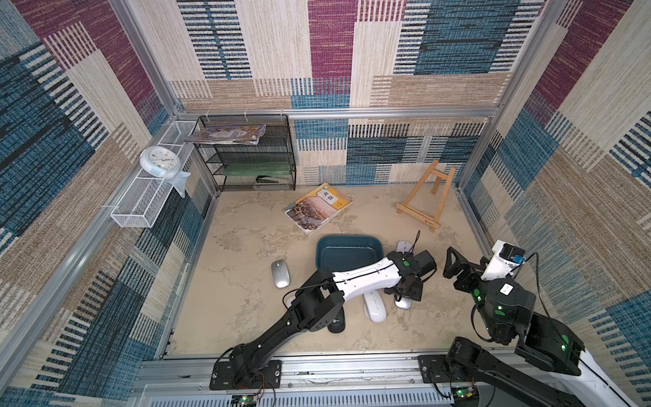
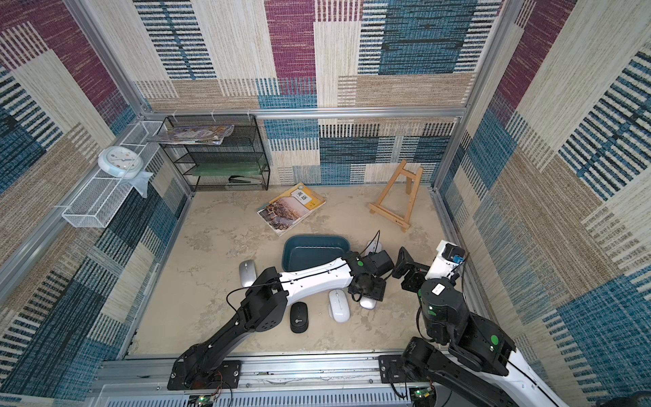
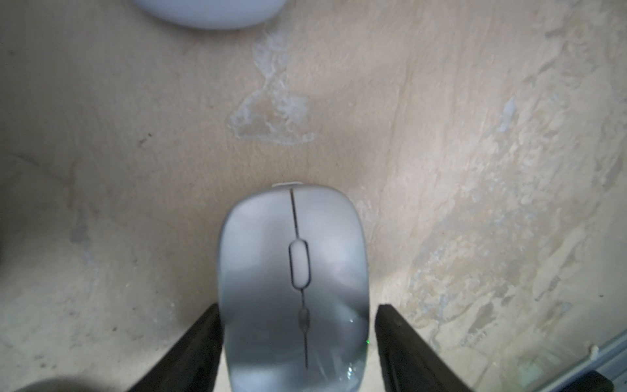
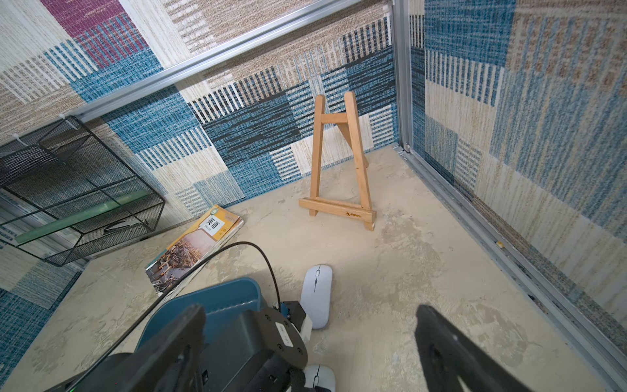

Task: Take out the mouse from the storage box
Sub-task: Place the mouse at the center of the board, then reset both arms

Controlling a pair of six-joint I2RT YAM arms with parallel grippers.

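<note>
Left claw [image 3: 298, 305], parted, straddles a glossy, rounded grey mouse [image 3: 293, 258].

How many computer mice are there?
5: silver mouse left of the storage box; black mouse and white mouse nearer the robot; grey mouse between the left gripper's fingers; pale mouse right of the box. The arm may hide more.

Both top views are bright, with even, diffuse light. Shadows on the worktop [image 1: 246, 246] are faint and soft-edged, sitting close under the arms. The centre is sharp; wall frames run nearly straight, slanting with perspective. The left wrist view is dimmer and soft overall: the grey mouse [image 3: 293, 281] is slightly blurred, with a dark shaded band and small glints on its shell, and the left pincer [image 3: 298, 309] is out of focus. The right wrist view is crisp at distance, but the right pincer [image 4: 310, 308] is blurry up close.
</note>
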